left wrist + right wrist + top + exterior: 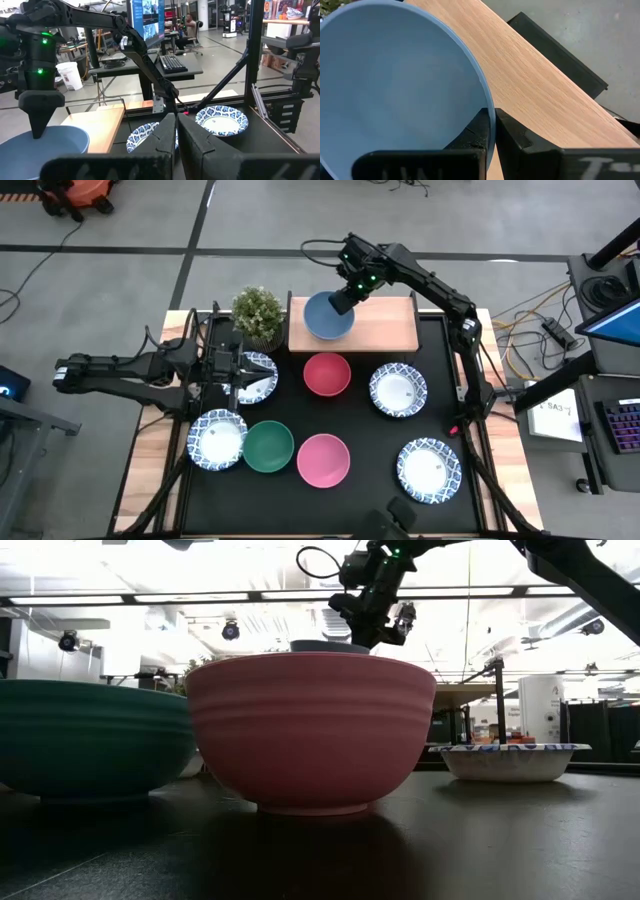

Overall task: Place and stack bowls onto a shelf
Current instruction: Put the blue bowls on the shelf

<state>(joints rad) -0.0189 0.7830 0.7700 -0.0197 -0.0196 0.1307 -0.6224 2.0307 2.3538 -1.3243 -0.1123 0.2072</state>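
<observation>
My right gripper (345,298) is shut on a blue bowl (326,317) over the left part of the light-wood shelf (385,328) at the table's far side. Whether the bowl's foot rests on the shelf, I cannot tell. My left gripper (243,377) is shut, its fingers together in the left wrist view (176,125). It stands at the left over a white blue-rimmed bowl (262,377), and no touch shows. On the black tabletop stand a red bowl (327,373), a green bowl (268,446), a pink bowl (323,459) and three more white patterned bowls. My right gripper pinches the blue bowl's rim (489,107) with one finger inside the bowl and one outside. The fingers (37,125) come from above, pointing down. The bowl sits upright and about level, mouth up, over the shelf's left part.
A small potted plant (258,315) stands just left of the shelf. The shelf's middle and right parts (390,320) show bare wood. White bowls stand at the near left (217,439), right (398,390) and near right (430,470). The right arm's frame (470,380) runs along the table's right edge.
</observation>
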